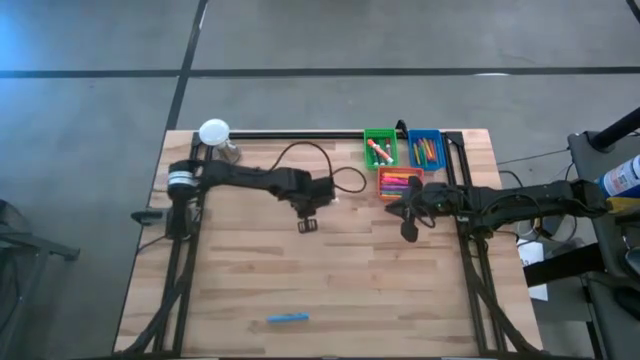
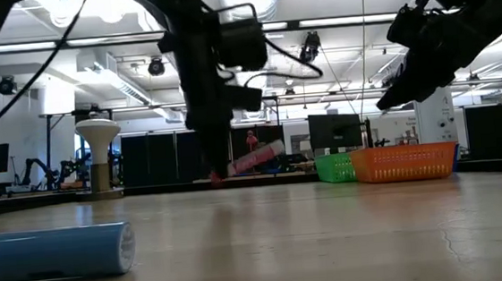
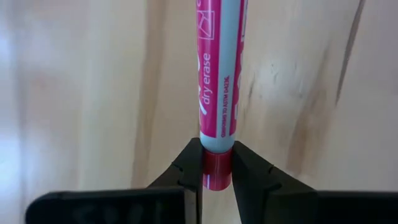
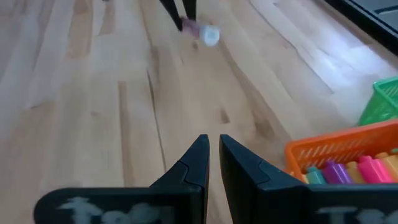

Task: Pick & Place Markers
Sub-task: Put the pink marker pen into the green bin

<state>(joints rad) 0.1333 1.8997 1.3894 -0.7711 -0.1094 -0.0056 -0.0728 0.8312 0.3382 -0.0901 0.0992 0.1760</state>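
A: Where does the work stand?

B: The left gripper [image 3: 216, 163] is over the middle of the table [image 1: 330, 280], closed on a pink marker [image 3: 219, 81]. Its fingers [image 3: 189, 171] pinch only the marker's red end; the rest of the barrel juts out beyond them. In the low view the marker hangs slightly tilted, just above the wood.

A: And the other arm?

B: The right gripper [image 4: 213, 163] waits near the orange bin [image 4: 336, 152], its jaws nearly together with nothing between them. That bin already holds several markers, and so do the green bin [image 1: 380, 148] and blue bin [image 1: 426, 148] behind it.

A: Anything left on the table?

B: One blue marker [image 1: 287, 318] lies alone near the front edge, well apart from both arms.

A: What could go wrong from here?

B: The hold looks like the weak spot. With just the tip clamped, the long free barrel could swing or pivot between the pads during a quick move, and the marker could slip out and roll. If it turns in the jaws, it could also strike a bin's rim instead of dropping inside, or tip the light bin.

A: Anything else?

B: The right arm sits close to the bins, so a carry toward them risks the two arms crowding each other.
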